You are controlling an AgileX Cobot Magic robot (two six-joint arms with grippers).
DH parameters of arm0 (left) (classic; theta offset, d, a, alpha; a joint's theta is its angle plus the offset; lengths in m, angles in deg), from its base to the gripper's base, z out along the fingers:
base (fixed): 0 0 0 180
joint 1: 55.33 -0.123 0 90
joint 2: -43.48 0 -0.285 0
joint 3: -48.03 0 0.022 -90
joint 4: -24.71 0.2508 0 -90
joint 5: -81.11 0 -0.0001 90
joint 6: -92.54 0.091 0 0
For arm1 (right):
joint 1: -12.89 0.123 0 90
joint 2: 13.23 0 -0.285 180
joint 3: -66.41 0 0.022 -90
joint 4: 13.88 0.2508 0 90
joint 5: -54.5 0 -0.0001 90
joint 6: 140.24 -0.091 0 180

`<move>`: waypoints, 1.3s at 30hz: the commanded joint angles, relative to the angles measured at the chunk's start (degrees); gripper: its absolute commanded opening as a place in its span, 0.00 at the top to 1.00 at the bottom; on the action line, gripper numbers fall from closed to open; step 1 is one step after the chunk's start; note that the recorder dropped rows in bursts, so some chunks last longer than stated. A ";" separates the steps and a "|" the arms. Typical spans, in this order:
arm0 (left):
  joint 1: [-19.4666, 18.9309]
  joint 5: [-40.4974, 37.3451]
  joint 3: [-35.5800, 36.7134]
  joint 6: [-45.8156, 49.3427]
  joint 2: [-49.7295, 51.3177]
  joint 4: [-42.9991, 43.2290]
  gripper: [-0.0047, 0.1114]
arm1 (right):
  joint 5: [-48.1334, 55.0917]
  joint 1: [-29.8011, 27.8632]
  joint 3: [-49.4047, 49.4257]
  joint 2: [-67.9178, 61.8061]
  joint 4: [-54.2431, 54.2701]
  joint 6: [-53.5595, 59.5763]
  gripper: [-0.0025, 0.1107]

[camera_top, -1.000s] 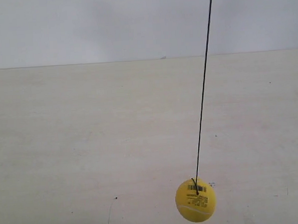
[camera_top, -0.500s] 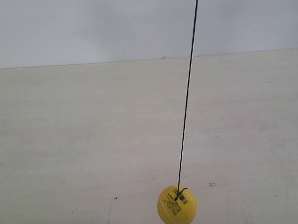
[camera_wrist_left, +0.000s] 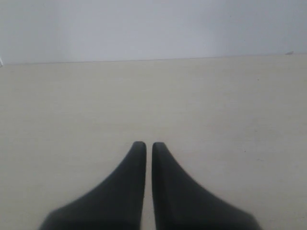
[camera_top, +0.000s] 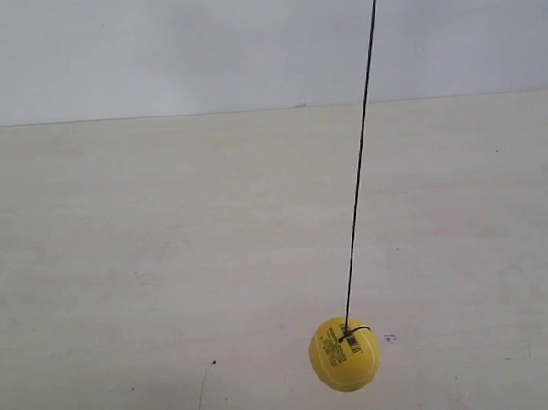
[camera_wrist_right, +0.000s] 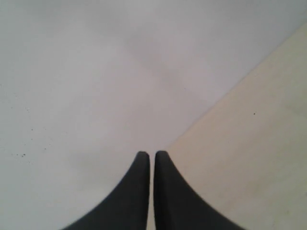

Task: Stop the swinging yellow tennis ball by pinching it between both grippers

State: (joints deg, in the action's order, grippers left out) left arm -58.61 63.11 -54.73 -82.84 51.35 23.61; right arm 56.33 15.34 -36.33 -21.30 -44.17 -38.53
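Low in the exterior view, the yellow tennis ball (camera_top: pixel 344 354) hangs on a slanted black string (camera_top: pixel 359 164), barcode label (camera_top: pixel 335 351) showing, apparently just clear of the pale table (camera_top: pixel 121 268). Both the left gripper (camera_wrist_left: pixel 148 144) and the right gripper (camera_wrist_right: pixel 152 153) hold their tapered fingers pressed nearly together, empty.

Left pincer (camera_wrist_left: pixel 148 146), right pincer (camera_wrist_right: pixel 152 154): matte black, tapered wedge shape, rounded tips.

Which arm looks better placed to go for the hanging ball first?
Left, narrowly: the left end effector points level across the table, while the right end effector faces mostly wall. Neither wrist view shows the ball.
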 commanded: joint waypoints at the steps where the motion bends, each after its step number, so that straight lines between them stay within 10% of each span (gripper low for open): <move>1: -0.12 -0.27 -0.03 0.20 -0.08 0.08 0.92 | -0.30 -0.14 -0.04 0.28 3.94 -1.42 0.98; 12: -0.12 -0.27 -0.03 0.20 -0.08 0.08 0.92 | -0.18 -0.14 -0.04 0.28 29.71 40.52 0.98; 22: -0.12 -0.27 -0.03 0.20 -0.08 0.08 0.92 | 7.48 -0.14 -0.04 0.28 32.07 77.20 0.98; 39: -0.12 -0.27 -0.03 0.20 -0.08 0.08 0.92 | 16.32 -0.14 -0.04 0.28 30.83 81.65 0.98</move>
State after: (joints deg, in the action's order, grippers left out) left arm -58.61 63.11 -54.73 -82.84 51.35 23.61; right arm 72.21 15.34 -36.33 -21.30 -12.94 43.81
